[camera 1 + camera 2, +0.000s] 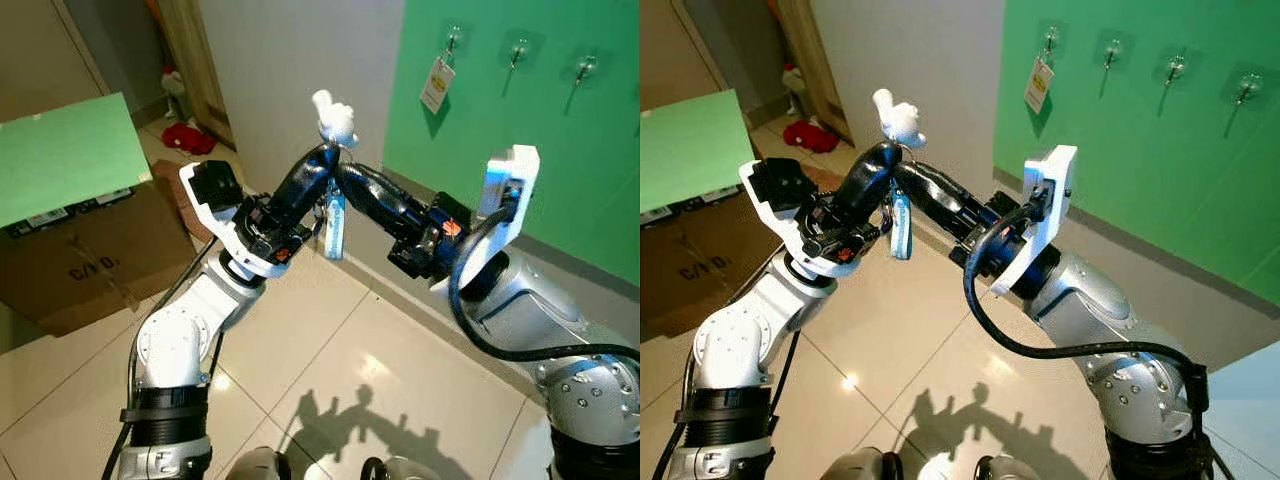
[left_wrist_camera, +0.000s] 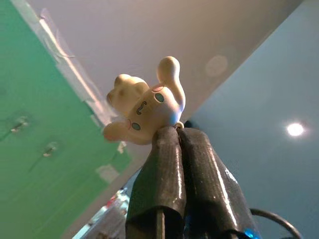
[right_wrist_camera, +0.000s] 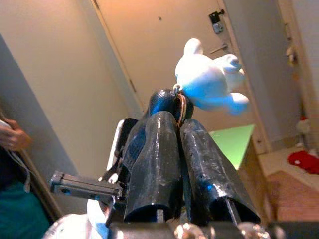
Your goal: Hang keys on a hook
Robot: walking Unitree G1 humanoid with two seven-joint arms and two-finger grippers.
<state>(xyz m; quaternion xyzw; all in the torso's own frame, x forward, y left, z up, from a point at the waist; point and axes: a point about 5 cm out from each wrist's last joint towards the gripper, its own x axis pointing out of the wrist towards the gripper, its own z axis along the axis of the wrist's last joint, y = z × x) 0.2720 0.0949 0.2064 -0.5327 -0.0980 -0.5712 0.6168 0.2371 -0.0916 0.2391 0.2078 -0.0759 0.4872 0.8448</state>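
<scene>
The keys are a bunch with a white figure [image 1: 335,118] on top and a blue tag [image 1: 334,228] hanging below. Both grippers meet at it, held up in front of me. My left gripper [image 1: 325,155] is shut, with the figure [image 2: 144,108] sitting at its fingertips. My right gripper [image 1: 346,174] comes in from the right and is shut on the metal ring [image 3: 181,109] just under the figure [image 3: 209,82]. Several hooks [image 1: 519,48] are stuck in a row high on the green wall [image 1: 560,150], to the right and beyond the grippers. The leftmost hook [image 1: 453,38] carries a white label [image 1: 436,85].
A cardboard box [image 1: 80,260] with a green board [image 1: 60,160] on it stands on the floor at the left. A red cloth [image 1: 188,138] lies by the wooden door frame behind. A person's hand [image 3: 10,134] is off to my left. Pale floor tiles [image 1: 330,360] lie below.
</scene>
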